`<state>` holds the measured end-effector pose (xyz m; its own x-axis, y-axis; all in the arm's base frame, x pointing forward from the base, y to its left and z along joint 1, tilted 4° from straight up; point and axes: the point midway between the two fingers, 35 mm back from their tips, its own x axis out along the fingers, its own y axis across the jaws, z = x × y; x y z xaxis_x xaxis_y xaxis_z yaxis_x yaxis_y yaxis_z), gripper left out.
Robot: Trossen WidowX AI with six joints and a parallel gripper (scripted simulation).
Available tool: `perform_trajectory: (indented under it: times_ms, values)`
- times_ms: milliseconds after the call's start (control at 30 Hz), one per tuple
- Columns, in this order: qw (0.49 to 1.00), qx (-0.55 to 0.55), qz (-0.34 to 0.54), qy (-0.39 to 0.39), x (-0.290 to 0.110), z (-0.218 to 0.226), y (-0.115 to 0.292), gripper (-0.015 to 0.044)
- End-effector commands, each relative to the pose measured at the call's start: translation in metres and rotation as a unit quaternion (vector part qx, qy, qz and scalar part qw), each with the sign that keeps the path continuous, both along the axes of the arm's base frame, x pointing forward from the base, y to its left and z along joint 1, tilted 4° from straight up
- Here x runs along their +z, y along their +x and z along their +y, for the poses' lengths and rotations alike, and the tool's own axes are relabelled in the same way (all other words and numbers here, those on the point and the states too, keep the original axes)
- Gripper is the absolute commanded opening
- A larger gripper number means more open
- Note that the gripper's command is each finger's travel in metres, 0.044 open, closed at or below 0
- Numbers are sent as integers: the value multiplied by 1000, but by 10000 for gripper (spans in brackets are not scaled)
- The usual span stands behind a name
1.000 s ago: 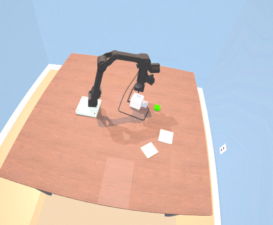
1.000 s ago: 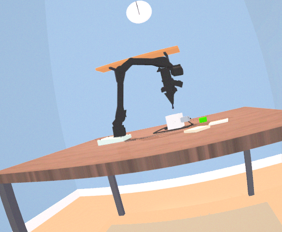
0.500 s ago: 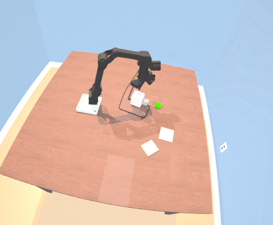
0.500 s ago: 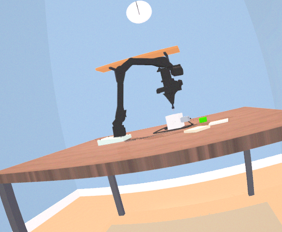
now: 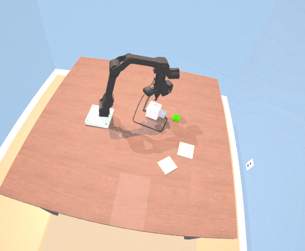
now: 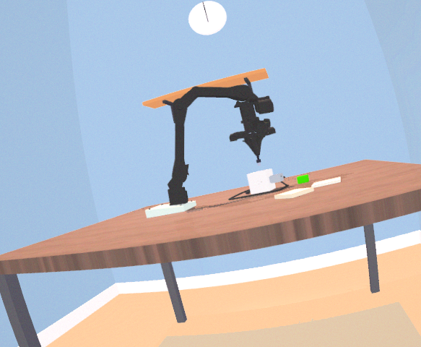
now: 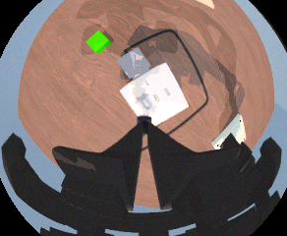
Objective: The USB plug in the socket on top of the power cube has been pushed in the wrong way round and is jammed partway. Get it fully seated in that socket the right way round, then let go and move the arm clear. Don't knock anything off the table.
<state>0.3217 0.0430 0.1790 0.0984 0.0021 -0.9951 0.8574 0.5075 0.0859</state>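
— Right, item one?
— Tool (image 6: 257,160): on a black arm, pointing straight down, held above the white power cube (image 6: 259,181), clear of its top face. Its fingers are pinched on a small black USB plug (image 6: 258,161) at their tips; the plug hangs in the air, out of the socket.
— Cable?
— Black cable (image 5: 136,122): a loop on the counter (image 5: 66,162) beside the cube, lying flat.
— Cube itself?
— Standing on the wooden counter, a grey adapter (image 5: 162,113) attached to one side face. The top face carries a faint socket mark (image 7: 145,100).
— Other entries?
— Green block (image 5: 176,117), just past the adapter. Two flat white tiles (image 5: 185,150) nearer the counter's front edge, near each other. Pale base plate (image 5: 90,122) under the arm's foot.
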Motion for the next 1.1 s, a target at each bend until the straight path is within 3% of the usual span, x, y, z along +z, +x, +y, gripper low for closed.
perform_trajectory:
  times_ms: [0, 467, 1067]
  values:
    - [998, -61, 0, 6, 0, 0, 0, 0]
    - [970, -241, 1, 24, 0, 0, 0, 0]
    - [896, -442, 1, 44, 0, 0, 0, 0]
